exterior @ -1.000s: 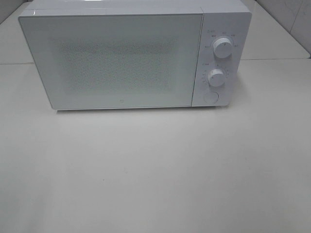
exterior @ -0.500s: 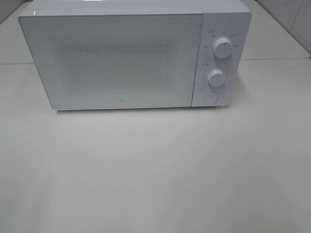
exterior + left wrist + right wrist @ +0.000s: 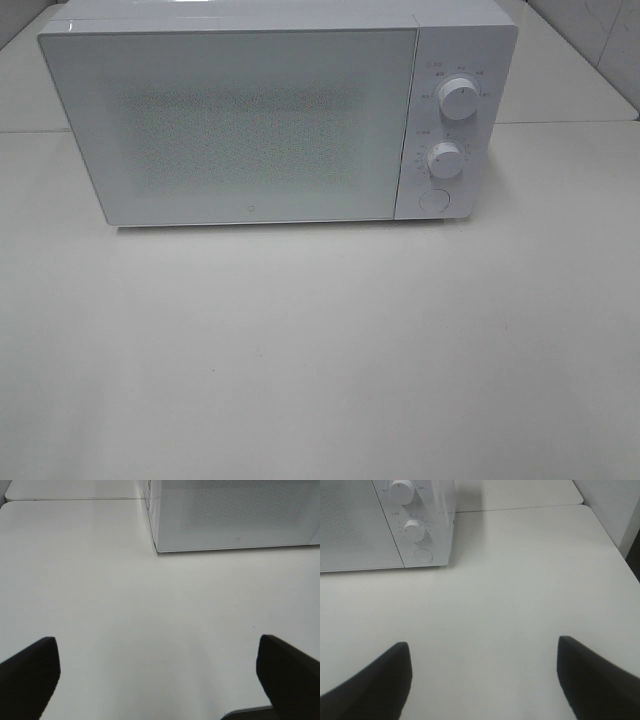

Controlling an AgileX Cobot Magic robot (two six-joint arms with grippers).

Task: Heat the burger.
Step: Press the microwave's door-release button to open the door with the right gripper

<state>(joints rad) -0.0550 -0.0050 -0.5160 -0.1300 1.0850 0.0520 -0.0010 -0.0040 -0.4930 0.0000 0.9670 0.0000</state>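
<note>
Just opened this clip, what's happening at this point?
Nothing is being handled right now. A white microwave sits on the white table with its door closed; nothing touches its upper knob, lower knob or round button. The left gripper and right gripper both hang open over the table in front of it, holding nothing. No burger shows in any view, and the door hides whether one is inside.

Both pretty much identical here: the left black two-finger tool [image 3: 157, 647] is spread wide, its dark fingers [image 3: 27, 675] far apart, nothing gripped. The right black two-finger tool [image 3: 482, 645] is the same deal, fingers [image 3: 592, 675] splayed wide too.
</note>
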